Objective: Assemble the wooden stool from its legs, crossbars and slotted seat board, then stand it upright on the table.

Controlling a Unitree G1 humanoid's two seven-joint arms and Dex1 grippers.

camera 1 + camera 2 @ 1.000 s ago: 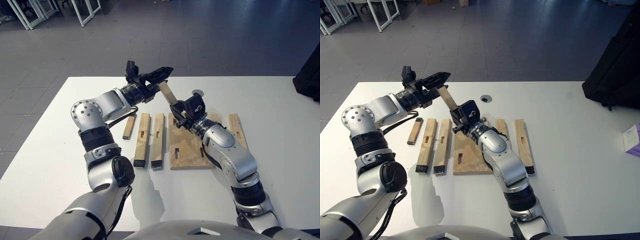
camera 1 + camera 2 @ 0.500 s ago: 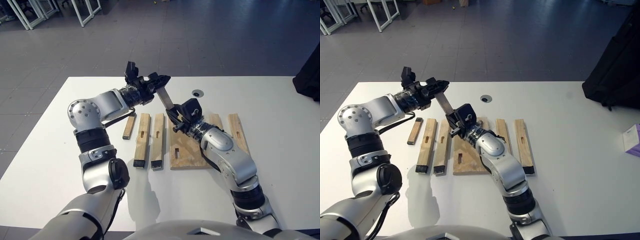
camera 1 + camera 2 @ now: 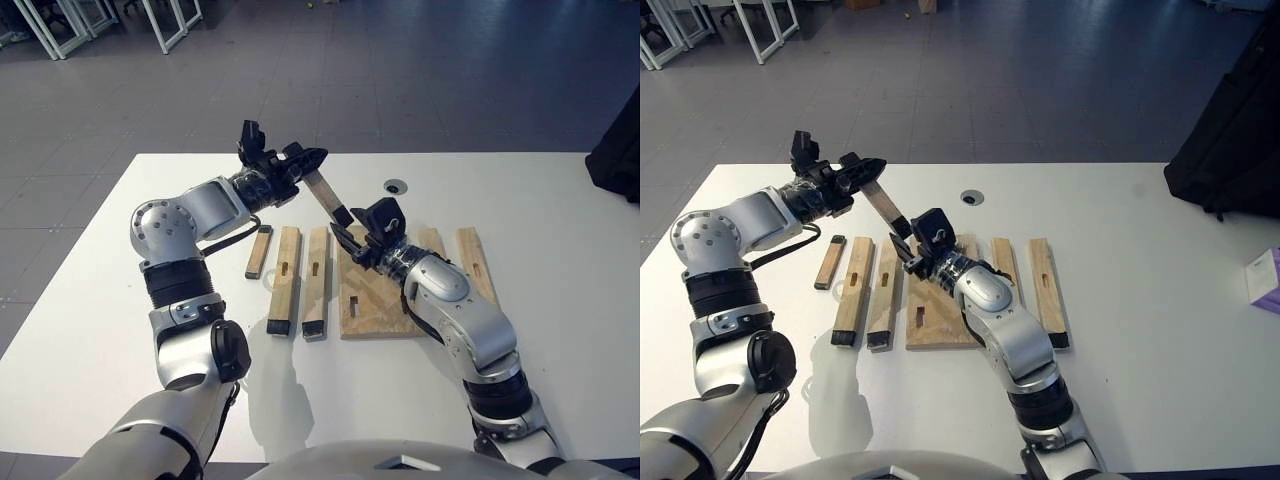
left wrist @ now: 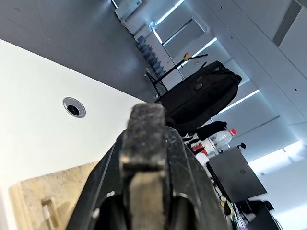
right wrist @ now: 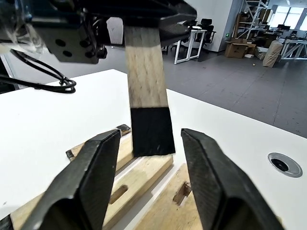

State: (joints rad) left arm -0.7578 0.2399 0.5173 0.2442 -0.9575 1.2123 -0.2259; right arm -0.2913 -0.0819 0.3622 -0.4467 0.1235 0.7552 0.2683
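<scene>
Jaws of your left gripper [image 3: 303, 160] clamp a wooden crossbar [image 3: 327, 195], tilted above the seat board [image 3: 365, 305] mid-table. Your right wrist view reveals the right gripper [image 5: 149, 136] spread wide around the crossbar's black tip [image 5: 152, 139], not touching.

The raised crossbar [image 5: 146, 72] is pale, straight-grained wood with a black tip, and the fingers [image 5: 96, 182] flanking it are matt black. On the white worktop [image 3: 100, 280], the seat board [image 3: 375, 318] is light tan plywood with darker slots. The legs [image 3: 283, 295] are the same pale wood with black ends, and the floor [image 3: 400, 70] is grey.
</scene>
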